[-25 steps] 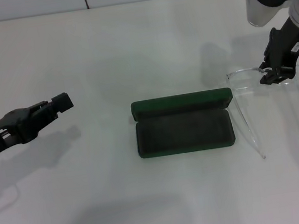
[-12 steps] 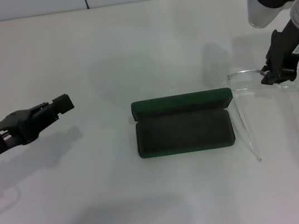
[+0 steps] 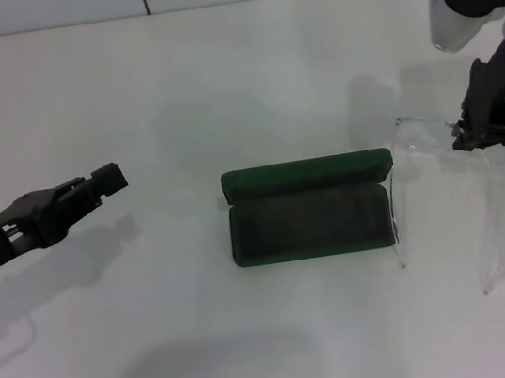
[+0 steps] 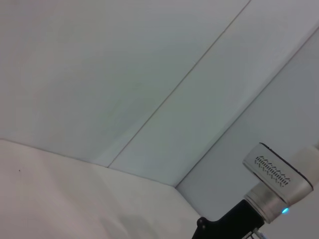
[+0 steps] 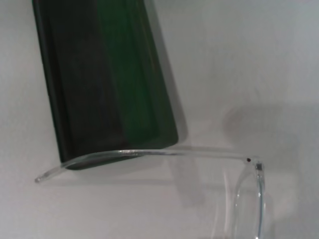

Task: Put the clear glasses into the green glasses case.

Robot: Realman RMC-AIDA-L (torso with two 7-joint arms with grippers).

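Head view is showing my right gripper (image 3: 481, 138) pinching the front of the clear glasses (image 3: 473, 165), lifted just right of the open green glasses case (image 3: 311, 211). Their front is running left-right, arms trailing toward me, one crossing the case's right end. That arm could be snagging the rim and twisting the frame loose. My left gripper (image 3: 110, 178) is hovering well left; fingers unclear.

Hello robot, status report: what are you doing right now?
Right gripper shut on clear plastic glasses, lifted beside open dark green glasses case. Left gripper idle, far left. Glasses arm crossing case's right end.
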